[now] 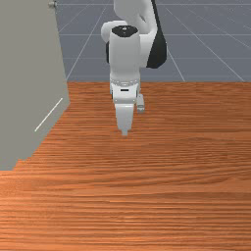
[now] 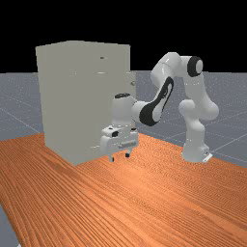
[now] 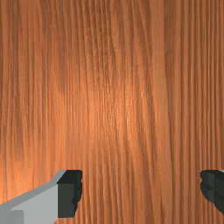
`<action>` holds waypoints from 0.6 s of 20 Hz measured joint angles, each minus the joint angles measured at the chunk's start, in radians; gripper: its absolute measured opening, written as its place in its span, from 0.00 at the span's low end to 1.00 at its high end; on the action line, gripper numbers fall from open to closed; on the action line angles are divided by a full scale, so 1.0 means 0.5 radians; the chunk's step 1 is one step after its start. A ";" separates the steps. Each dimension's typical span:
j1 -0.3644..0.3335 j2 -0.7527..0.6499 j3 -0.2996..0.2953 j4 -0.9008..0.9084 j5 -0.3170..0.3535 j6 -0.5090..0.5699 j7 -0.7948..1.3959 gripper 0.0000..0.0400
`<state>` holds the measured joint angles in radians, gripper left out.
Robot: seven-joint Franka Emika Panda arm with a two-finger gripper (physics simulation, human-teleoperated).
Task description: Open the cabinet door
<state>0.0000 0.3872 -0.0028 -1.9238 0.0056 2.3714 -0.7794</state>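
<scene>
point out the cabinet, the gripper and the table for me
cabinet (image 2: pixel 82 101), far view, its side
gripper (image 3: pixel 141 188), wrist view, midway between its fingertips
table (image 1: pixel 162 196), front view, bare wood

Greyish cabinet (image 2: pixel 61 99), orange-brown table (image 2: pixel 144 202) with darker grain streaks, white and black arm (image 2: pixel 194 88).

Arm (image 2: pixel 192 89): smooth, rounded white segments with black joint covers (image 2: pixel 195 66). Base (image 2: pixel 194 152): white. Fingers (image 3: pixel 37 204): light grey, ending in black, notched pads (image 3: pixel 68 199).
</scene>
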 joint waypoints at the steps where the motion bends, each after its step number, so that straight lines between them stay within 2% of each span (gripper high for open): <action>1: 0.007 -0.002 -0.021 -0.010 -0.034 -0.024 0.016 0.62; 2: 0.004 0.002 -0.038 -0.020 -0.054 -0.040 0.024 0.39; 3: 0.002 0.003 -0.056 -0.024 -0.060 -0.063 0.067 0.63; 4: 0.000 0.002 -0.067 -0.026 -0.063 -0.077 0.093 0.78; 5: -0.001 0.001 -0.074 -0.026 -0.065 -0.086 0.108 0.86; 6: 0.053 -0.111 -0.137 -0.054 -0.074 -0.334 0.561 0.53; 7: 0.095 -0.211 -0.189 -0.005 -0.052 -0.547 0.999 0.33; 8: 0.126 -0.265 -0.234 0.054 -0.012 -0.705 1.430 0.20; 10: 0.167 -0.279 -0.318 0.149 0.110 -0.921 2.272 0.08; 12: 0.170 -0.261 -0.362 0.190 0.213 -1.023 2.704 0.03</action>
<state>0.0849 0.2569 -0.1837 -1.8290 0.1121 1.8601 0.5726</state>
